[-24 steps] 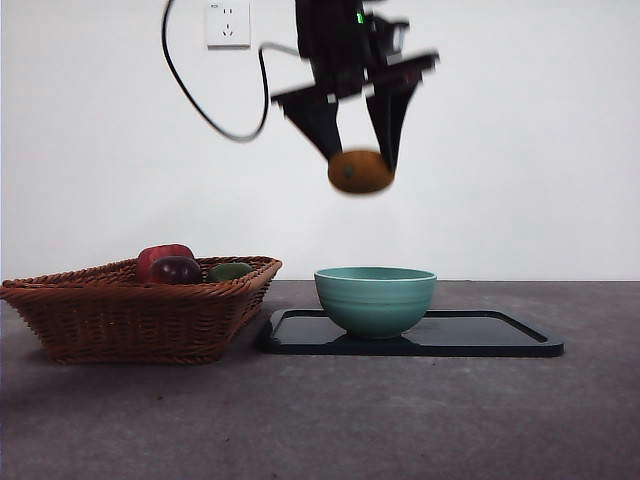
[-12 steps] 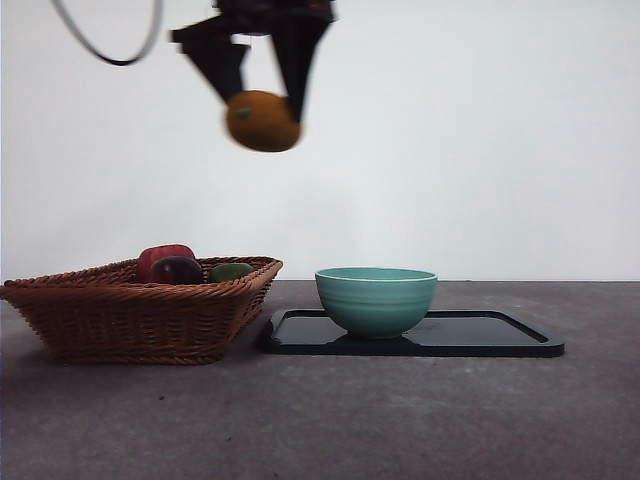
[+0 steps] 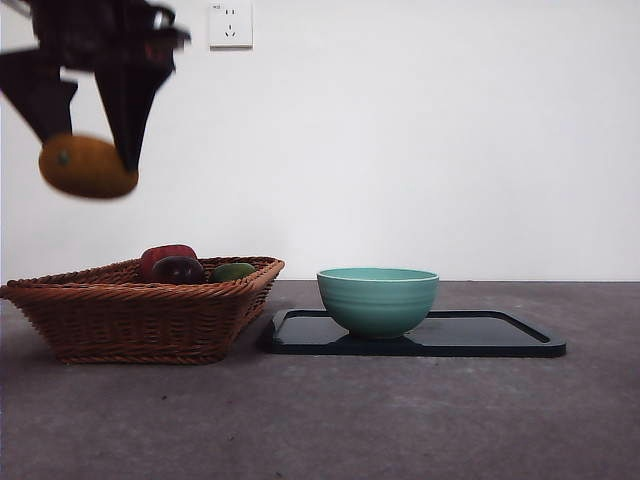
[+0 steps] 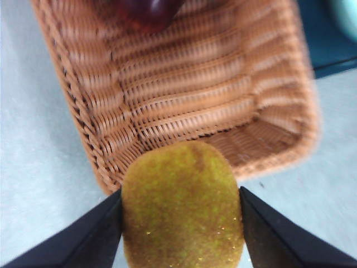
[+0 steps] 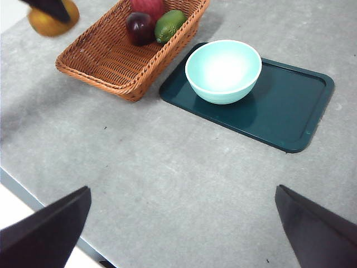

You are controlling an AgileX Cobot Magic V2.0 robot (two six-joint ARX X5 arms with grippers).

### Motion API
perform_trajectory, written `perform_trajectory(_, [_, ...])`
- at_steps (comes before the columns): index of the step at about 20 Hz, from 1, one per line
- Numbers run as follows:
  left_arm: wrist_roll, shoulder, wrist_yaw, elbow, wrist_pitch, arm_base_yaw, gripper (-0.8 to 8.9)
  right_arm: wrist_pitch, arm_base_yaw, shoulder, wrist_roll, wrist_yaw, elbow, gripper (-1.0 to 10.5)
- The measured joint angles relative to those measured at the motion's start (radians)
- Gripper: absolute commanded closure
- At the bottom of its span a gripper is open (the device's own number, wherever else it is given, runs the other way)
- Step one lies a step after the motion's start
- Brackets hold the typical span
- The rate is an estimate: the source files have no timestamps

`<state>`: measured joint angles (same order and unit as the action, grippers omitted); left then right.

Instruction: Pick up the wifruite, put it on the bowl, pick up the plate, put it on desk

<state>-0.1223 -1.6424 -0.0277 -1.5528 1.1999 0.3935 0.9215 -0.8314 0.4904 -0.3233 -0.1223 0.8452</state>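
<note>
My left gripper (image 3: 88,150) is shut on the wifruite (image 3: 88,167), a small orange-brown oval fruit, and holds it high in the air over the left end of the wicker basket (image 3: 140,310). In the left wrist view the wifruite (image 4: 183,206) sits between the two jaws above the basket's near rim (image 4: 195,100). The teal-green bowl (image 3: 378,300) stands empty on a flat dark tray (image 3: 500,335) to the right of the basket. My right gripper (image 5: 181,223) is open and empty, high above the desk (image 5: 167,184); its view also shows the bowl (image 5: 223,70) and the wifruite (image 5: 50,19).
The basket (image 5: 111,61) holds a dark red-purple fruit (image 5: 139,28), a green fruit (image 5: 169,25) and a red fruit (image 5: 148,6) at one end. The tray (image 5: 290,106) lies right beside the basket. The desk's edge (image 5: 33,206) shows in the right wrist view.
My left gripper has carried the wifruite leftward, from above the bowl to over the basket's left end, rising and then coming down lower. Bowl, tray and basket have not moved.
</note>
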Motion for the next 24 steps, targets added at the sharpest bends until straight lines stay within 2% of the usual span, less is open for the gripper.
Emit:
perform_trajectory(4, [-0.022, -0.002, 0.000, 0.134, -0.230, 0.000, 5.33, 0.000, 0.000, 0.000, 0.000, 0.000, 0.000, 3.2])
perform_trajectory(8, [-0.045, -0.022, 0.000, 0.153, -0.352, 0.002, 5.32, 0.000, 0.000, 0.000, 0.000, 0.000, 0.000, 3.2])
perform_trajectory(16, [-0.050, -0.161, 0.000, 0.154, -0.410, 0.016, 5.28, 0.000, 0.000, 0.000, 0.000, 0.000, 0.000, 3.2])
perform_trajectory(24, [-0.052, -0.220, 0.000, 0.155, -0.407, 0.022, 5.22, 0.000, 0.000, 0.000, 0.000, 0.000, 0.000, 3.2])
